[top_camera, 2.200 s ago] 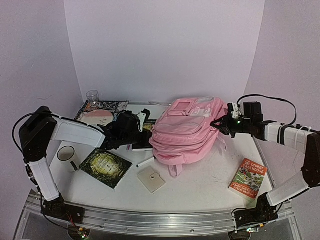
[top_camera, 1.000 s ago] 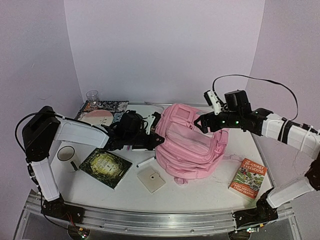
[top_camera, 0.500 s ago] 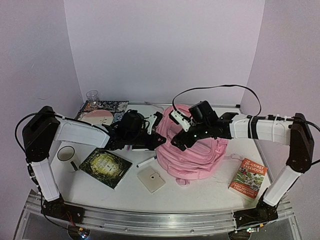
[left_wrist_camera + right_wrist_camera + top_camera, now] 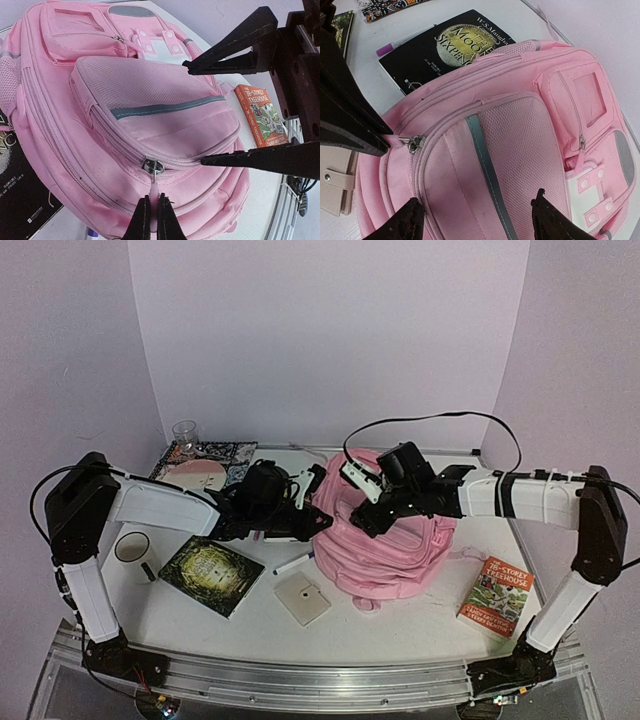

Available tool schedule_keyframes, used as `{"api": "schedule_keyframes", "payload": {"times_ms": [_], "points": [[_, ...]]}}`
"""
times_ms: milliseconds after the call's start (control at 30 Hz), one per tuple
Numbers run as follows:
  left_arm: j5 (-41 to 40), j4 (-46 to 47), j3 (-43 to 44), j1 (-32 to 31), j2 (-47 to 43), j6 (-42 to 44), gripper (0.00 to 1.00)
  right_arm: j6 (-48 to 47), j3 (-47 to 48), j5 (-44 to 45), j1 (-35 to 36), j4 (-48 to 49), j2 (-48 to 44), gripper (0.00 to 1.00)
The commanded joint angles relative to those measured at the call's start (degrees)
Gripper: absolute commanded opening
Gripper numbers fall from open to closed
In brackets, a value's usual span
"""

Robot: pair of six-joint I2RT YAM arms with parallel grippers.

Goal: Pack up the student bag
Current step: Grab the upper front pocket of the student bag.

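The large, soft, pale-pink fabric student bag (image 4: 385, 540) lies mid-table, front pockets zipped shut; nothing appears packed. The left gripper (image 4: 152, 222) pinches the pink zip pull (image 4: 154, 192) of a front pocket; the right gripper (image 4: 477, 200) hovers spread above the bag, holding nothing. An orange paperback (image 4: 497, 596), dark green book (image 4: 211, 575), beige wallet (image 4: 302, 599) and white pen (image 4: 291, 564) lie outside it; judged an early stage. White table (image 4: 400, 630); plain lilac walls (image 4: 330, 340).

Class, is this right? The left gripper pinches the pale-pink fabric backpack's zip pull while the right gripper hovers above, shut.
No: the right gripper is open, jaws wide apart above the pale-pink fabric backpack, as the right wrist view shows. The left gripper does pinch the zip pull.
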Motion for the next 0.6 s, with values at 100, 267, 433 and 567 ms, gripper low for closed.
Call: {"api": "schedule_keyframes", "payload": {"times_ms": [100, 267, 433, 567], "points": [[1.2, 3.6, 3.8, -0.6, -2.0, -0.1, 0.0, -1.4, -0.7, -4.9, -0.4, -2.5, -2.9, 0.75], [1.4, 3.5, 4.0, -0.6, -2.2, 0.0, 0.0, -2.2, -0.8, -0.3, -0.4, -3.0, 0.1, 0.73], [1.4, 3.5, 3.5, -0.6, -2.8, 0.2, 0.0, -3.0, -0.2, 6.5, -0.4, -3.0, 1.7, 0.65], [1.4, 3.5, 3.4, -0.6, -3.0, 0.2, 0.0, -3.7, 0.6, 9.8, -0.4, -3.1, 2.0, 0.59]]}}
